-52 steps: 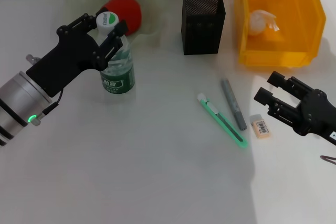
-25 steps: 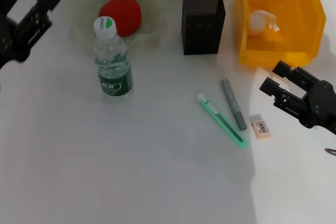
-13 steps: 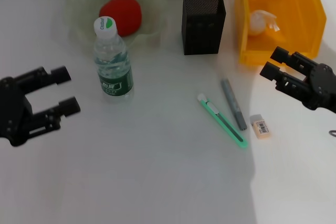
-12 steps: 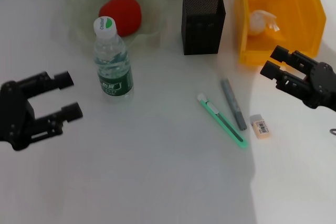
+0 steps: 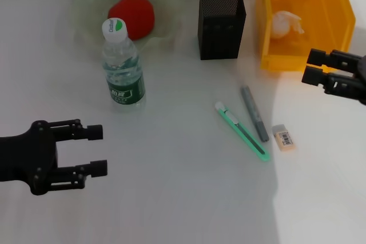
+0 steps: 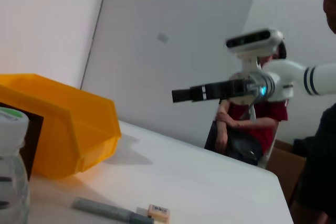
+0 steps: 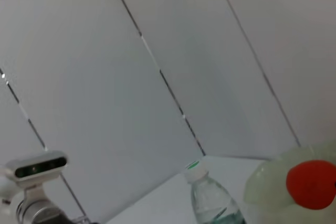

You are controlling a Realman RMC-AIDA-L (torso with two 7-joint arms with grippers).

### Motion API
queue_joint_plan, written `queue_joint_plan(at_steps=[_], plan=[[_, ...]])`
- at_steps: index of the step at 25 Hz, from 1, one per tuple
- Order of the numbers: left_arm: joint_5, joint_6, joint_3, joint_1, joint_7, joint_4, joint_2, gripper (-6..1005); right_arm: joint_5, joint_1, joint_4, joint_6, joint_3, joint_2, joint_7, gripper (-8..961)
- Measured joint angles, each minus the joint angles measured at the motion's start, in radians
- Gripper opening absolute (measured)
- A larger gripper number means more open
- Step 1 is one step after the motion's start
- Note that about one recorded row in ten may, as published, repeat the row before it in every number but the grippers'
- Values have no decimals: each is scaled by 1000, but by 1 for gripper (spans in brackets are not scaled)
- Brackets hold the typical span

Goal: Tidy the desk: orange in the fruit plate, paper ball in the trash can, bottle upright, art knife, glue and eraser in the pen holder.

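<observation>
My left gripper (image 5: pixel 96 150), open and empty, has withdrawn to the near left edge; the water bottle (image 5: pixel 123 64) stands upright. My right gripper (image 5: pixel 313 67), open, hovers near the front of the yellow trash can.

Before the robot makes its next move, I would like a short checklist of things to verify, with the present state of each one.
1. Bottle upright on the desk: ok.
2. Orange in the fruit plate: ok.
3. Paper ball in the yellow trash can: ok.
4. Art knife, glue and eraser in the pen holder: not ok, all three lie on the desk.
5. Right gripper open, holding nothing, near the trash can's front: ok.
6. Left gripper open and away from the bottle: ok.
</observation>
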Motion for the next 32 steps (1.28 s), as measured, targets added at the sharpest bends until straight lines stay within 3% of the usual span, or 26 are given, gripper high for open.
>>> queue_joint_plan(at_steps=[2, 3, 4, 6, 8, 10, 11, 13, 15, 18, 19, 22, 23, 24, 26, 32], plan=[[0, 0, 0, 0, 0, 0, 0, 697, -56, 21, -109, -40, -4, -7, 104, 719], [25, -5, 0, -10, -9, 16, -9, 697, -126, 49, -208, -79, -10, -11, 203, 719], [81, -28, 0, -36, -33, 42, -30, 697, -126, 49, -208, -79, -10, -11, 203, 719], [131, -61, -1, -66, -61, 54, -49, 697, -212, 91, -296, -118, -11, -12, 294, 719], [131, -61, -1, -66, -61, 54, -49, 697, -361, 173, -387, -161, -15, -11, 414, 719], [221, -130, -1, -126, -118, 80, -90, 697, -398, 197, -405, -167, -20, -10, 439, 719], [232, -143, -1, -136, -128, 86, -98, 697, -442, 222, -422, -168, -37, -10, 470, 719], [232, -143, -1, -136, -128, 86, -98, 697, -555, 301, -461, -164, -122, -17, 583, 719], [263, -176, -1, -162, -147, 118, -120, 697, -584, 332, -466, -161, -148, -21, 622, 719], [265, -178, -1, -166, -149, 127, -123, 697, -717, 463, -448, -156, -279, -32, 755, 719], [266, -187, -1, -171, -151, 135, -125, 697, -717, 463, -448, -156, -279, -32, 755, 719], [266, -197, -1, -173, -152, 135, -126, 697, -822, 542, -416, -102, -404, -11, 811, 718], [266, -199, -1, -175, -152, 135, -126, 697, -884, 574, -389, -57, -465, 16, 824, 718], [267, -200, -1, -175, -152, 135, -126, 697, -884, 574, -389, -57, -465, 16, 824, 718], [267, -200, -1, -175, -152, 135, -126, 697, -939, 594, -361, -1, -519, 39, 830, 718], [268, -210, -2, -167, -152, 140, -126, 698, -942, 605, -245, 183, -689, 47, 879, 718]])
